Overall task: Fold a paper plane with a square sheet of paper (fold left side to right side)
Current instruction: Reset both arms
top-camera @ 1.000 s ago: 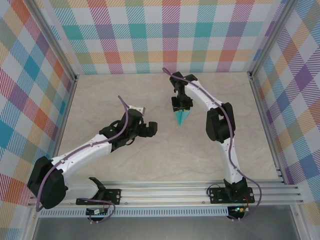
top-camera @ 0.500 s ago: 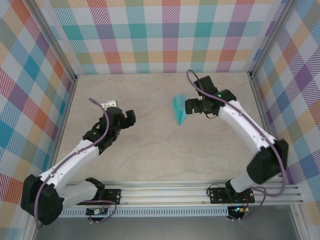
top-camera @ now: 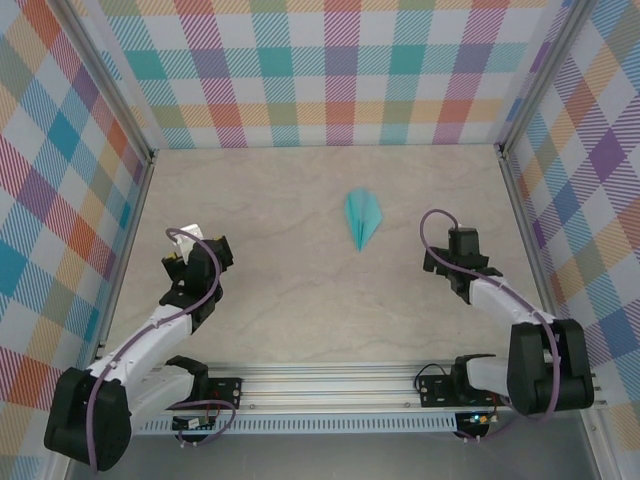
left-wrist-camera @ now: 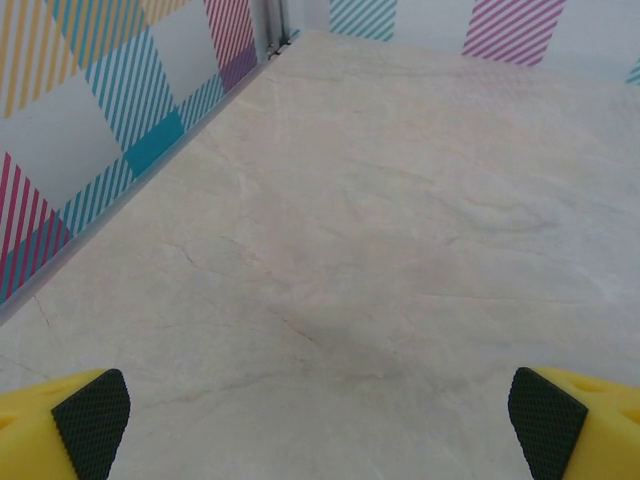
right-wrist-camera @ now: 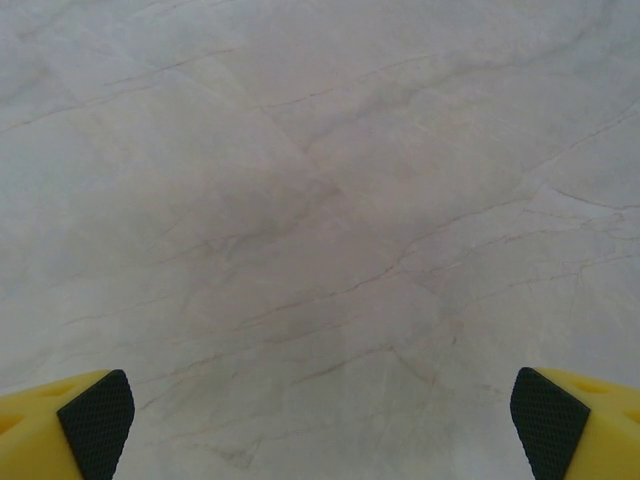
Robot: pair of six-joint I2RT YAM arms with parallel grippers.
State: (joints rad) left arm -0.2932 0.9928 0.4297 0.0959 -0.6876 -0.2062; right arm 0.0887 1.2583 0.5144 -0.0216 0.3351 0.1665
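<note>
Counter: pale beige marble-look surface (top-camera: 300,310) with faint grey veins, matte.
Far wall: panel (top-camera: 330,70) of pastel checks in teal, purple, orange and green.
Left wall: the same checked panel (top-camera: 50,170).
Right wall: checked panel (top-camera: 600,200) again.
Near edge: aluminium rail (top-camera: 330,383) running left to right.
Light: soft and even.

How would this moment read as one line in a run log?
paper plane: folded, lying free on table | left fingers: open, empty | right fingers: open, empty | fold: looks finished
</note>
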